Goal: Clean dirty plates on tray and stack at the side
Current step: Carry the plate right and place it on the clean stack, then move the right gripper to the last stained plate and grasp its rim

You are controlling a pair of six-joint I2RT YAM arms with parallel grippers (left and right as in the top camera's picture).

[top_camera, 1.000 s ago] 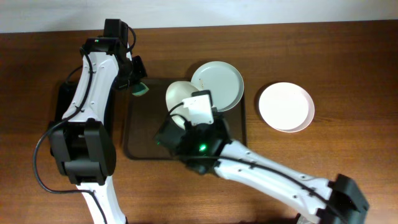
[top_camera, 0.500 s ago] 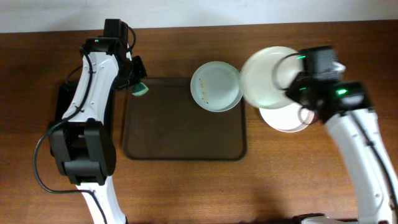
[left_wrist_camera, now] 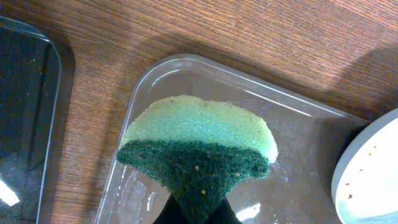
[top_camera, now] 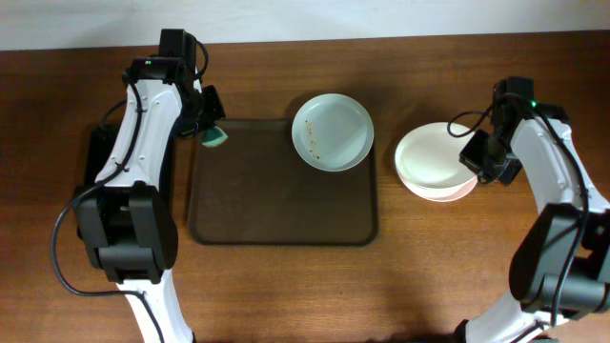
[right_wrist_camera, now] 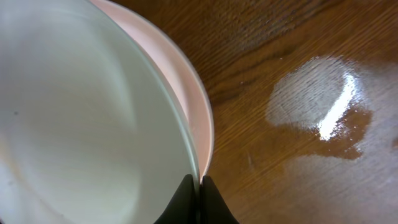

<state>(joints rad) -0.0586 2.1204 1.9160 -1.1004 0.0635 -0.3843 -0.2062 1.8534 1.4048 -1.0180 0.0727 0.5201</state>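
The left gripper [top_camera: 209, 127] is clenching a two-layer sponge [left_wrist_camera: 199, 146], pale green foam over a dark green scouring face. It is hovering over the 11 o'clock corner of the large dark brown rectangular tray [top_camera: 276, 205], which has rounded corners and a raised rim. From the left wrist, the sponge is fanning out from between the pinched jaws, clear of the tray floor.

A round, shallow, pale mint plate [top_camera: 333, 131] is lying in the tray's 1 o'clock corner, its rim overhanging the tray's far edge. Thin brown specks are showing on its inner face.

At 3 o'clock from the tray, over the wooden table [top_camera: 286, 286], one more round plate is being lowered onto another. A white-mint upper plate [right_wrist_camera: 81, 124] is covering a pinkish-white lower plate [right_wrist_camera: 204, 124]. The right gripper [right_wrist_camera: 199, 196] is pinching the upper plate's rim at the stack's 3 o'clock edge, jaws closed tight on it.

A wet glossy patch [right_wrist_camera: 323, 112] is shining on the wood just beside the stack. A narrow glossy black tray [top_camera: 95, 152] is lying at 9 o'clock from the brown tray, partly under the left arm.
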